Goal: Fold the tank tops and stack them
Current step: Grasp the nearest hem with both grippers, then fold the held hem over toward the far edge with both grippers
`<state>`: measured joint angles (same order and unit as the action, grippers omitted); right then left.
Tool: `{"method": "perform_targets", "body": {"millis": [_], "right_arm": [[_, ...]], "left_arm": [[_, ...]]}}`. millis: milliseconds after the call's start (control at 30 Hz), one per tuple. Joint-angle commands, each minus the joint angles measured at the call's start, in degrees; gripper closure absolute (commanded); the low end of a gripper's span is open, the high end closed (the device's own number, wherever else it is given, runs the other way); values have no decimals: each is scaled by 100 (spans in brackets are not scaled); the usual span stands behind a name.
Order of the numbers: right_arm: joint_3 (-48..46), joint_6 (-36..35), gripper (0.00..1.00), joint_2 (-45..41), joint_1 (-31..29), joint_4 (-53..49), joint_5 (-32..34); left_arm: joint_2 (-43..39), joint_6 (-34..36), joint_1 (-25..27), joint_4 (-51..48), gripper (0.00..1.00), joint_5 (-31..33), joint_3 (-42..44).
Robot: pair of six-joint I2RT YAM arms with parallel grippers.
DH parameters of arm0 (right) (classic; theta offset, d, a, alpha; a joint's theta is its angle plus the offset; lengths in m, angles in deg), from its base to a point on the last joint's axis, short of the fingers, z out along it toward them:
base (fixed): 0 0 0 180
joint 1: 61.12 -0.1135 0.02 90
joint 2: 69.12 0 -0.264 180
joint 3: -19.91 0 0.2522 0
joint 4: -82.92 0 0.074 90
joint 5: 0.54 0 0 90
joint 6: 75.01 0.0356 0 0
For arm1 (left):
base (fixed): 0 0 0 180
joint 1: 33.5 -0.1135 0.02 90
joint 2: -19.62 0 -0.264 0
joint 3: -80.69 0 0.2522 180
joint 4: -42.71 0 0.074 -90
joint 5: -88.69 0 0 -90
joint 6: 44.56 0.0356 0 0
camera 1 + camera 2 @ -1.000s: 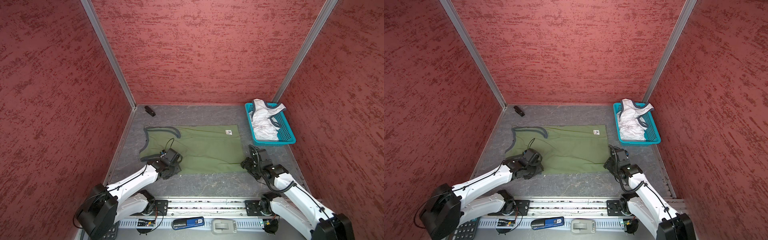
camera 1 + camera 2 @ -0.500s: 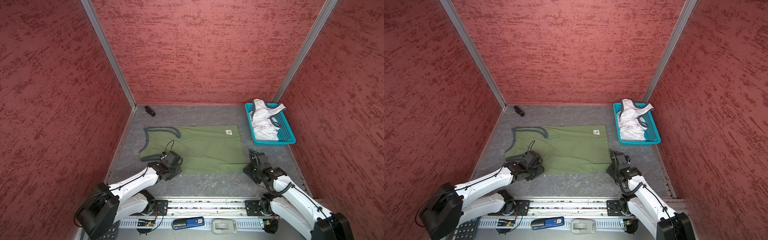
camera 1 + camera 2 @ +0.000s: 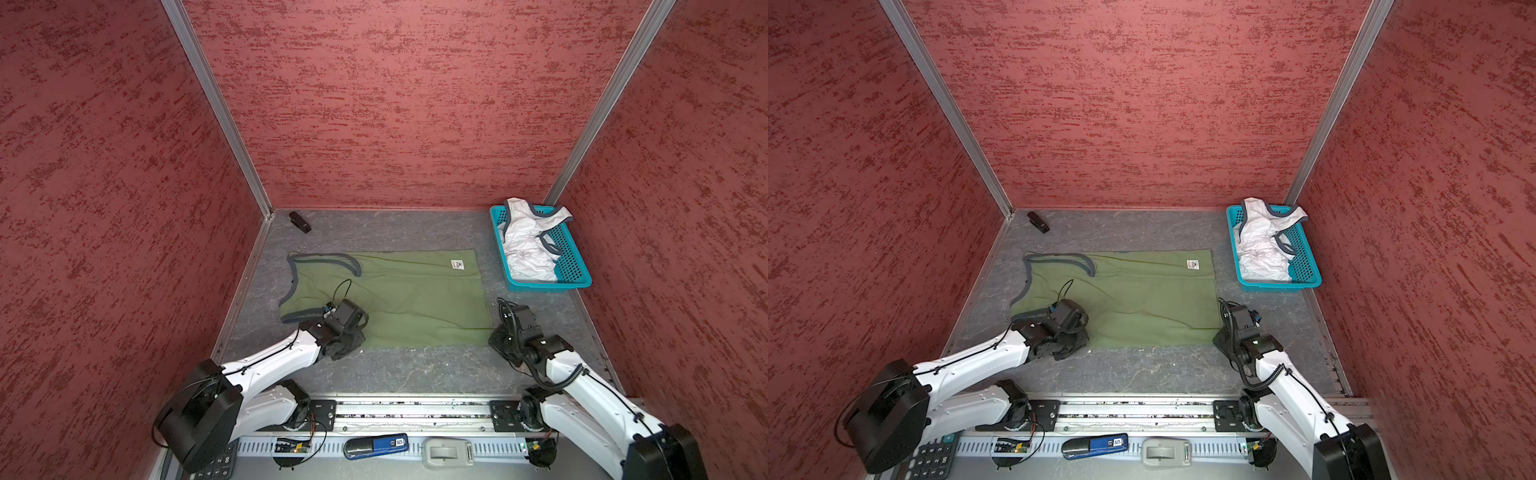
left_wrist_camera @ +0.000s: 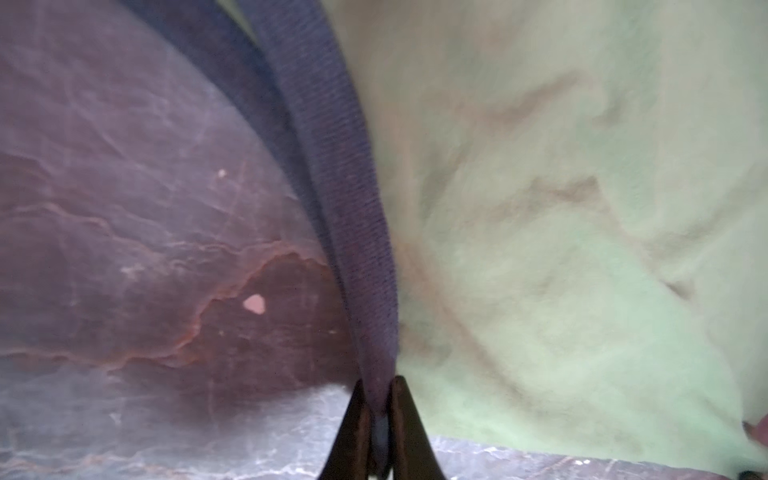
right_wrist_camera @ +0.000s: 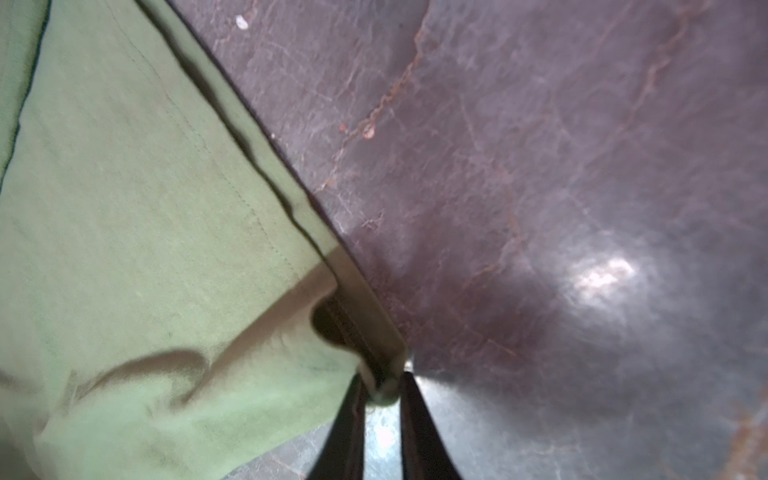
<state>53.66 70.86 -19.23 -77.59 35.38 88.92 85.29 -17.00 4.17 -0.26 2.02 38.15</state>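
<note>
Your olive green tank top (image 3: 407,299) lies spread flat in the middle of the grey table (image 3: 415,370), with its grey-trimmed straps toward 9 o'clock and its straight hem toward 3 o'clock. A small badge label (image 3: 457,264) sits near the shirt's 1 o'clock corner.

Your left gripper (image 4: 378,390) is down at the shirt's 7 o'clock corner. In the left wrist view its two dark jaws are pinched together on the grey trim (image 4: 357,232) of an armhole, and the band runs straight in between the tips. The cloth beside it puckers into soft wrinkles.

Your right gripper (image 5: 384,386) is at the shirt's 5 o'clock corner. In the right wrist view the jaws are closing on the hem corner, where the stitched edge curls up into a small fold just ahead of the tips. The tips sit right at the table surface.

The white tank top (image 3: 528,245) is crumpled in the turquoise basket (image 3: 548,286) at 2 o'clock on the table, against the back right corner — one strap hangs over the far rim. It is well apart from the left arm but close to the right one.

A small black object (image 3: 300,221) rests at 11 o'clock by the back left corner; you can't tell what it is.
</note>
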Motion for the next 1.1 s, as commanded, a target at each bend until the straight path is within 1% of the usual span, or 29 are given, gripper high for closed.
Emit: {"method": "perform_targets", "body": {"millis": [0,100,300,433,567,633,767,933,1067], "right_arm": [[222,-4,89,79,-48,130,238],[281,-62,94,153,-49,185,247],[533,-250,100,194,-49,85,317],[779,-428,100,313,-42,46,286],[1226,-739,100,627,-39,32,371],[1481,-943,100,888,-26,89,456],[2086,-1420,100,1705,171,357,484],[2693,-1842,100,2610,429,852,449],[3132,-2007,100,3265,588,1126,333]], "left_arm": [[-6,131,-4,-72,90,19,-161],[-31,145,-54,-54,91,-3,-190],[-30,313,-175,-175,96,18,-427],[-2,464,-302,-223,98,28,-685],[169,683,-543,-160,99,15,-1042],[359,813,-706,-106,99,19,-1263],[930,1085,-1078,146,99,152,-1631],[1907,1356,-1693,582,99,-418,-2139],[2523,1431,-1919,638,99,-581,-2580]]}}
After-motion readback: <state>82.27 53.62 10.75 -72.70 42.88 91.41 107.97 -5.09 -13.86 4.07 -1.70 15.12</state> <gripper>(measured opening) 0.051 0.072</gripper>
